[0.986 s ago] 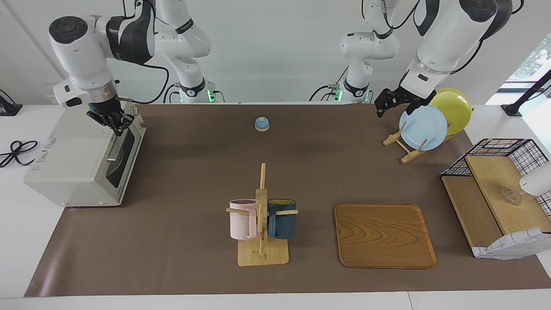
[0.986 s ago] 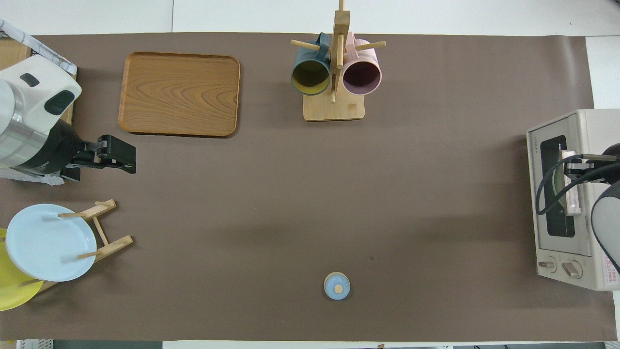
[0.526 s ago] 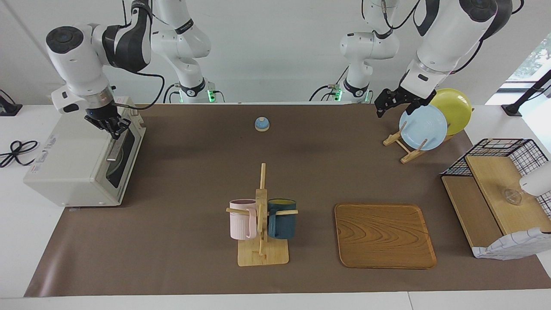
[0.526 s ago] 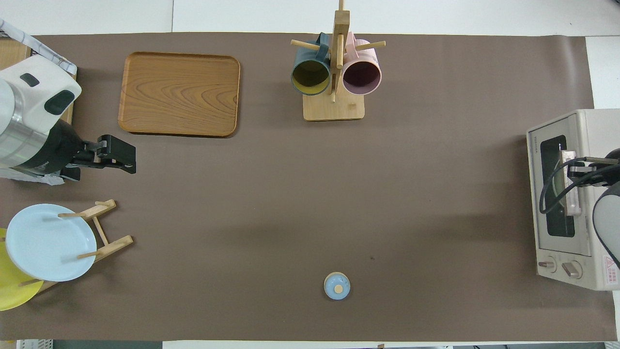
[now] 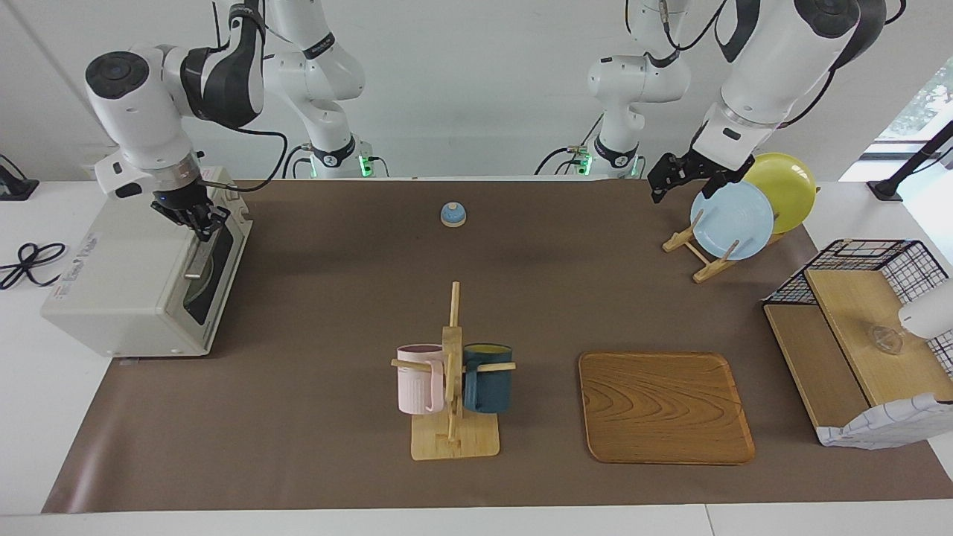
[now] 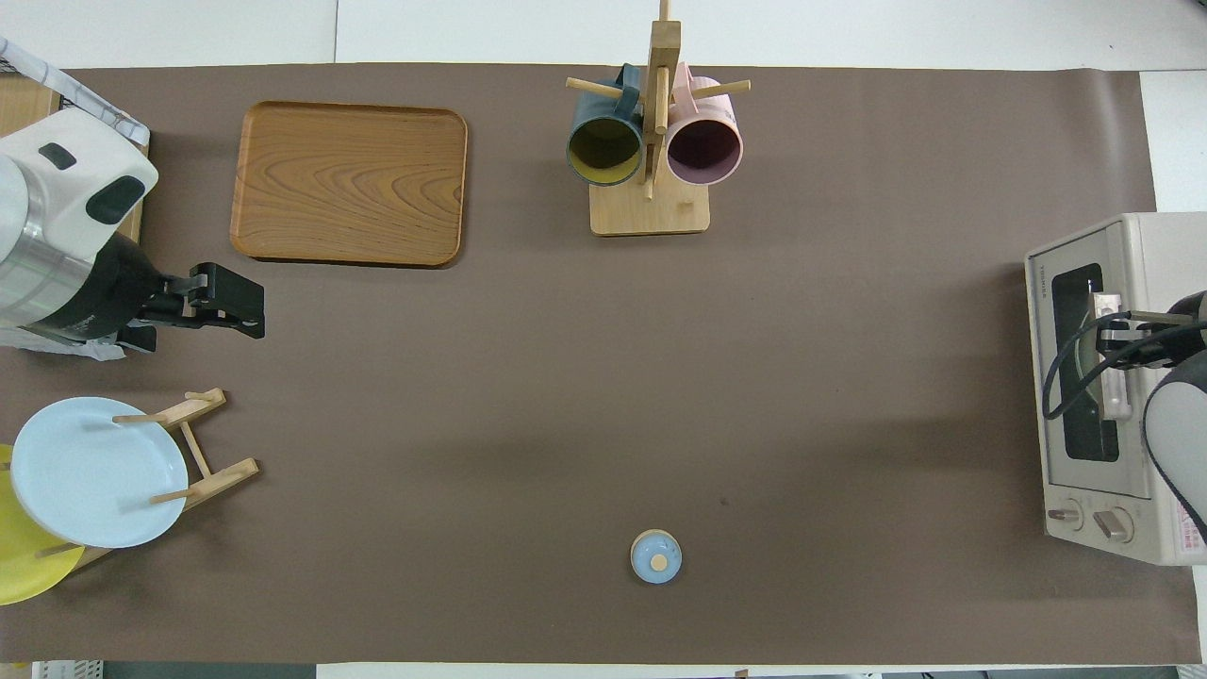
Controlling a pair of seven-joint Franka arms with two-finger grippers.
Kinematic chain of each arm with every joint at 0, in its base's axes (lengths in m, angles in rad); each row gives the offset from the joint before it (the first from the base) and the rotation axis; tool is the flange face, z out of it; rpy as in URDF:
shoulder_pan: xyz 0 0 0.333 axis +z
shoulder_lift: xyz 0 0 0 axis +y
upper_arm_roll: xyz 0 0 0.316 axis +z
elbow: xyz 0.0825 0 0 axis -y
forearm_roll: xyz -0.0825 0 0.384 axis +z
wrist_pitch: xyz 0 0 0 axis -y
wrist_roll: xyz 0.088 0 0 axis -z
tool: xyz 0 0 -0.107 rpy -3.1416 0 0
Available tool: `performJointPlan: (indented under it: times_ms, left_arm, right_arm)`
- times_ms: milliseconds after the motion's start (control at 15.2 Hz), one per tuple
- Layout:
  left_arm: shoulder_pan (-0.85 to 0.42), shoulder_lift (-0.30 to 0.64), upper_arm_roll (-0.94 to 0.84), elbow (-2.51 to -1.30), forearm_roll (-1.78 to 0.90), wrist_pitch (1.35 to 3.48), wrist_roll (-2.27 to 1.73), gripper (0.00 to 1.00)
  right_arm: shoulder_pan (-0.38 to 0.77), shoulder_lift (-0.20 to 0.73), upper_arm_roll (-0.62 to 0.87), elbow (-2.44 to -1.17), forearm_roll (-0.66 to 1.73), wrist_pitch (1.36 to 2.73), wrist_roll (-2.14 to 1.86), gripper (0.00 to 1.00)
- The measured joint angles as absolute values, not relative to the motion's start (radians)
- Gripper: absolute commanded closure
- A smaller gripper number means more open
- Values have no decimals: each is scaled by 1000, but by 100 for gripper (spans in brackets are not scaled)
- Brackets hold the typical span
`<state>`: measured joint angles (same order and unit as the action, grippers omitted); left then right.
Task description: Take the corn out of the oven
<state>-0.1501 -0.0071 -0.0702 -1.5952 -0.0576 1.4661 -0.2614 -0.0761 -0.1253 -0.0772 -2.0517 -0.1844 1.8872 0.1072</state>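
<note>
"Two hands, so which one is at the oven [image 5: 126, 275]?"

"Right hand [image 5: 196, 220], at nine o'clock in the facing view. Its fingers are closed together near the middle of the silver bar handle [image 5: 198, 257]. I cannot tell whether they pinch the bar or only rest on it."

"And the corn?"

"Cannot be made out. The dark glass door [image 5: 216, 279] stands closed."

"The other one?"

"Left hand [image 5: 658, 192] waits at two o'clock, fingers spread wide and holding nothing, over the brown mat [image 5: 327, 298] just beside the plate rack [image 5: 703, 257]."

"Room to move?"

"The oven sits at the mat's edge at the right arm's end of the table [image 5: 45, 417]. Bare mat lies in front of the door. The mug rack [image 5: 453, 372] at six o'clock and the small blue bell [image 5: 453, 214] at twelve are well apart from it."
</note>
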Motion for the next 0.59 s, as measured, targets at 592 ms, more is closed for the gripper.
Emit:
performJointPlan:
  times_ms: [592]
  left_arm:
    - [-150, -7, -70, -1595, -58, 1466, -261, 0]
  right_arm:
    - [-84, -99, -77, -2074, -185, 1919, -8, 100]
